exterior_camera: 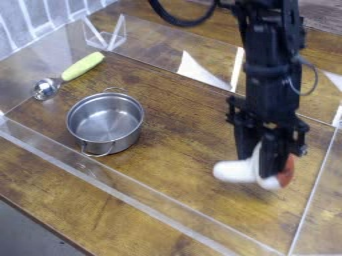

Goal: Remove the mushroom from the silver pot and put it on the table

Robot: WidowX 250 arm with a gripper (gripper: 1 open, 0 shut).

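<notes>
One short descent remaining: lowering the mushroom [254, 171], clamped in the jaws of the gripper [271, 168] at lower right, onto bare worktop [160, 190], well apart from the emptied silver pot [104, 122], before releasing gently.

Mushroom [251, 172]: toy item with a thick white stem and a reddish-brown cap. It lies roughly horizontal, stem toward the left of the view and cap toward the right, clamped between the fingers of the end effector [271, 163]. It sits low over the surface [160, 190]; contact with the wood cannot be confirmed.

Silver pot [104, 122]: small, round, shiny steel, low walls, upright on the surface at the left, well apart from the mushroom. Interior shows bare metal.

Surface: dark brown wood planks with glossy grain, edged by low clear acrylic walls.
</notes>
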